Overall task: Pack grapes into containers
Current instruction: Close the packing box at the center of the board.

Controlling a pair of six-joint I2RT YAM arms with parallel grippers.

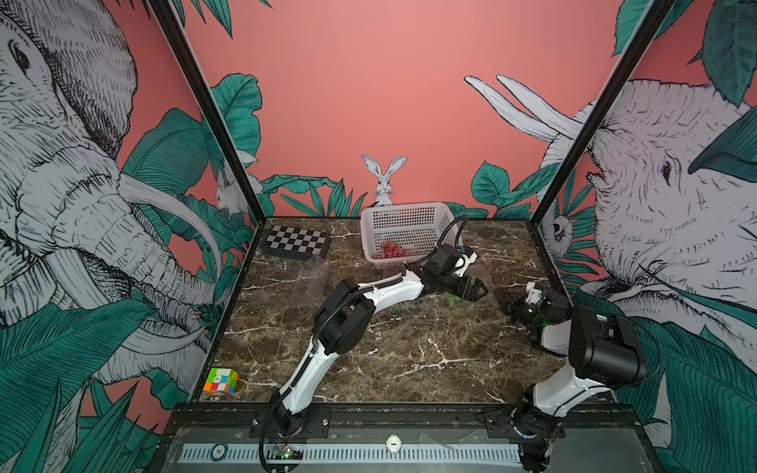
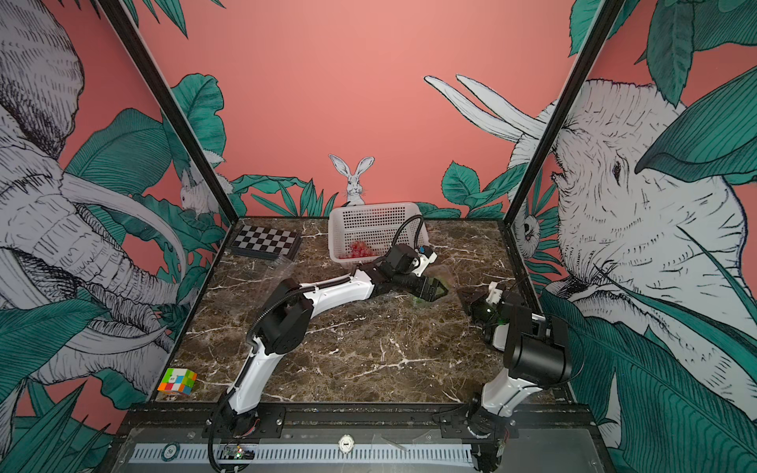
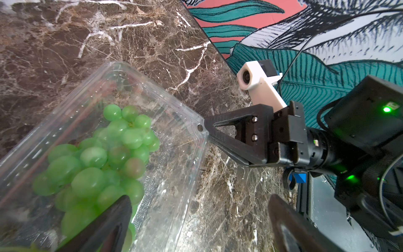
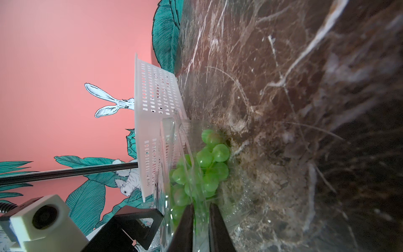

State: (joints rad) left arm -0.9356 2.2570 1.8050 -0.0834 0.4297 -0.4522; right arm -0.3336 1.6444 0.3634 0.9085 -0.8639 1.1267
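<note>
A staged robot test booth: jungle-mural wall panels (image 1: 389, 102) in black framing (image 1: 211, 108) enclose a marble-patterned surface (image 1: 409, 360), with left arm (image 1: 307, 376) and right arm (image 1: 561, 389) bolted to a front rail (image 1: 409, 415).

Bunch of bright green glossy round grapes (image 3: 98, 157), one berry blushed reddish, heaped inside a clear rectangular plastic punnet (image 3: 174, 122) with rounded corners. Resting on the brown marbled surface (image 3: 130, 32), toward its right side and near the middle of its depth. Small cluster of red grapes (image 1: 389, 250) low in the near left corner of a white perforated plastic basket (image 1: 409, 217) at the back, seen through its open top. Second clear plastic punnet (image 1: 313, 274), faint and hard to make out, standing just in front of a black-and-white chessboard (image 1: 295, 241).
</note>
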